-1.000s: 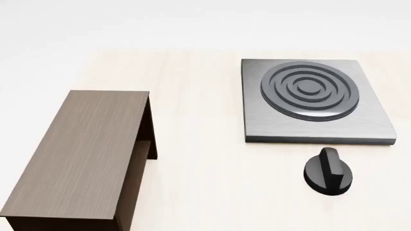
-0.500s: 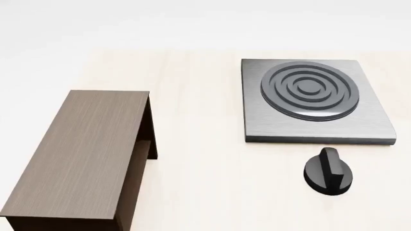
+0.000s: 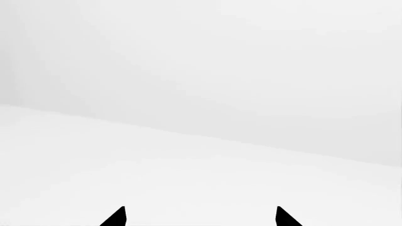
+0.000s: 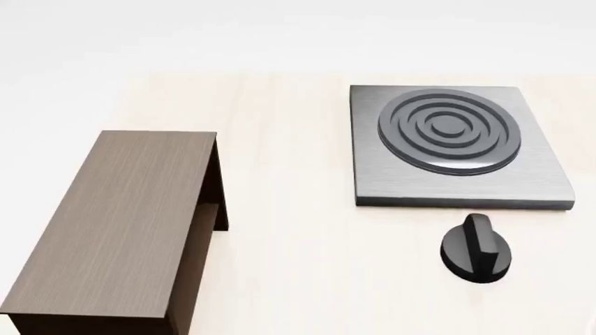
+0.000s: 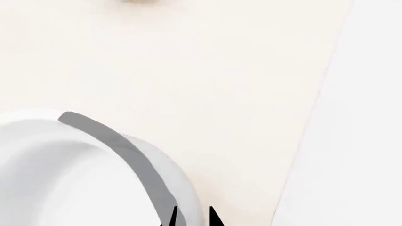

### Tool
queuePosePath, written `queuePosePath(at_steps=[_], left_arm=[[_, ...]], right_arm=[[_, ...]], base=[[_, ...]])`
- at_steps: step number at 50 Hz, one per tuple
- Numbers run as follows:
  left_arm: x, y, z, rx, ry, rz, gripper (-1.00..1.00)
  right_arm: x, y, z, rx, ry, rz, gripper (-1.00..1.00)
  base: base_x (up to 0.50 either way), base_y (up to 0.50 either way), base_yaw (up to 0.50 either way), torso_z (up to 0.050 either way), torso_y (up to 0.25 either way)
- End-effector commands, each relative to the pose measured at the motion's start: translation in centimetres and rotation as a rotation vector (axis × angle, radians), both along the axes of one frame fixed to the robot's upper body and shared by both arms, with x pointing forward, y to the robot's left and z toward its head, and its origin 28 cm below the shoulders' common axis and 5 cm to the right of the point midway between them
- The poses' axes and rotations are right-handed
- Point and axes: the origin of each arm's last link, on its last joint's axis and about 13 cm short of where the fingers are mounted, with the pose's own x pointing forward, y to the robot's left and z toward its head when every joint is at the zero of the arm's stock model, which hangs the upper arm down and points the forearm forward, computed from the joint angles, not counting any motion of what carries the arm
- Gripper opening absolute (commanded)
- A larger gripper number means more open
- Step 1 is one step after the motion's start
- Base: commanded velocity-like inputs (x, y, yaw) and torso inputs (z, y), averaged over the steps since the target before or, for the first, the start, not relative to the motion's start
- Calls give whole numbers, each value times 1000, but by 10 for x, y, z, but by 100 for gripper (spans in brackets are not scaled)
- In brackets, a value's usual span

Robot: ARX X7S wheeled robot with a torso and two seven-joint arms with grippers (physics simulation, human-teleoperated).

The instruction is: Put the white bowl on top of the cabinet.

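Note:
The white bowl point(image 5: 69, 174) shows in the right wrist view, close to the camera over the pale table; only a sliver of it shows at the lower right edge of the head view. My right gripper point(image 5: 192, 217) has its two dark fingertips close together astride the bowl's wall, one inside the rim and one outside, shut on it. The dark brown cabinet point(image 4: 121, 223) stands at the left of the head view with its flat top bare. My left gripper point(image 3: 199, 217) is open and empty, facing blank white space. Neither gripper shows in the head view.
A grey square stove plate point(image 4: 373, 178) with ringed burner lies at the right back of the table. A black round knob point(image 4: 477, 248) sits in front of it. The table's edge point(image 5: 314, 113) runs near the bowl.

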Motion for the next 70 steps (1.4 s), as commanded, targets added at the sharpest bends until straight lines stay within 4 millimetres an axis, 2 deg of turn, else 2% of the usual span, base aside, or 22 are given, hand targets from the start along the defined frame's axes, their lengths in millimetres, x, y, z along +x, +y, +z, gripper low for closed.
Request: queuePosePath(at_steps=[1, 9, 20, 29, 39, 46, 49, 56, 70], left_arm=[[0, 0, 0, -6, -6, 1, 100], [0, 1, -1, -10, -8, 0, 100], [0, 1, -1, -12, -8, 0, 100], [0, 1, -1, -14, -10, -1, 100], [0, 1, -1, -16, -12, -1, 100], [0, 1, -2, -17, -11, -2, 100], [0, 1, -2, -17, -11, -4, 100], [0, 1, -1, -18, -13, -4, 100], [0, 1, -2, -19, -15, -4, 100]], right_arm=[[-1, 2, 38, -27, -112, -1, -100], [4, 13, 70, -55, -180, 56, -100], [7, 27, 100, -87, -249, 124, -100], [9, 35, 135, -114, -327, 162, -100], [15, 44, 151, -147, -352, 202, -100], [33, 55, 160, -180, -357, 269, -100], [44, 63, 166, -202, -340, 360, -100], [61, 80, 177, -277, -321, 454, -100], [80, 100, 202, -305, -347, 541, -100]], base=[[0, 0, 0, 0, 0], [0, 0, 0, 0, 0], [0, 0, 0, 0, 1], [0, 0, 0, 0, 0], [0, 0, 0, 0, 1], [0, 0, 0, 0, 1], [0, 0, 0, 0, 0], [0, 0, 0, 0, 1], [0, 0, 0, 0, 1]])
